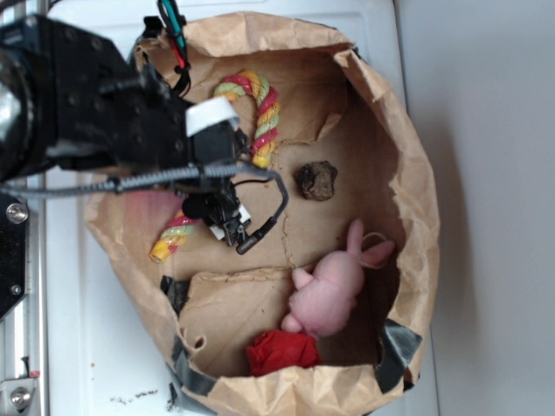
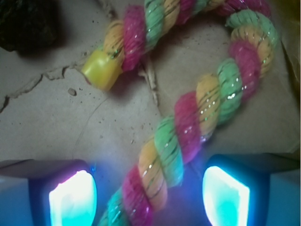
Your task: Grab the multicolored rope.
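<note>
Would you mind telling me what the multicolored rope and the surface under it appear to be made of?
The multicolored rope looks like thick twisted cotton or similar fibre: fuzzy red, yellow and green strands with fine glinting threads. Its yellow end cap looks smooth, perhaps plastic or tape. The surface looks like matte brown cardboard or kraft paper, cracked and creased. The gripper straddles the rope with its jaws apart.

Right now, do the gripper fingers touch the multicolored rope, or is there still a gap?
Apart. In the wrist view the multicolored rope passes between the two lit fingers, with bare cardboard showing on both sides of it. The gripper is open around the rope.
</note>
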Available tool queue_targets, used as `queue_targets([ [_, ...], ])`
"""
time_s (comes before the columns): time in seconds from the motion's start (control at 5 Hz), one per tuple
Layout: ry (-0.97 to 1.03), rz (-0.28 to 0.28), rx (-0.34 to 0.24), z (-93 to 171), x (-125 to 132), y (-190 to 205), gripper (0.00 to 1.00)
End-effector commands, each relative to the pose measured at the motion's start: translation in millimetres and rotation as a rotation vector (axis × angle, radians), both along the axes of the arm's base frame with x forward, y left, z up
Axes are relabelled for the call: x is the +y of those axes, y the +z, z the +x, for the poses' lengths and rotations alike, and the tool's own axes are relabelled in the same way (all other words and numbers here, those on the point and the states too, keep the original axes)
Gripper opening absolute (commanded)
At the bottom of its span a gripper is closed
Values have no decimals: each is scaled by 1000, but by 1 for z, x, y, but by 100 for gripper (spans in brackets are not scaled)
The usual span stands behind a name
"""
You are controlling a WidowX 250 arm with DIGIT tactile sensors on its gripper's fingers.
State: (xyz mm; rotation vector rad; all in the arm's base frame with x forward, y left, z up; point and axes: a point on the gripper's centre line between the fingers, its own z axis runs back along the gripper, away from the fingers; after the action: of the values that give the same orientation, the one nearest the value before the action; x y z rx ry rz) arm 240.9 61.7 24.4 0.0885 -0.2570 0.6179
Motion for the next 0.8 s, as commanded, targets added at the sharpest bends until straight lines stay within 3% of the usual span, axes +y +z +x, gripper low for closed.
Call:
queue_targets([
  [0.0,19,46,-29,6,-7,0,0],
  [0.6,1,46,-75,11,-7,-1,0],
])
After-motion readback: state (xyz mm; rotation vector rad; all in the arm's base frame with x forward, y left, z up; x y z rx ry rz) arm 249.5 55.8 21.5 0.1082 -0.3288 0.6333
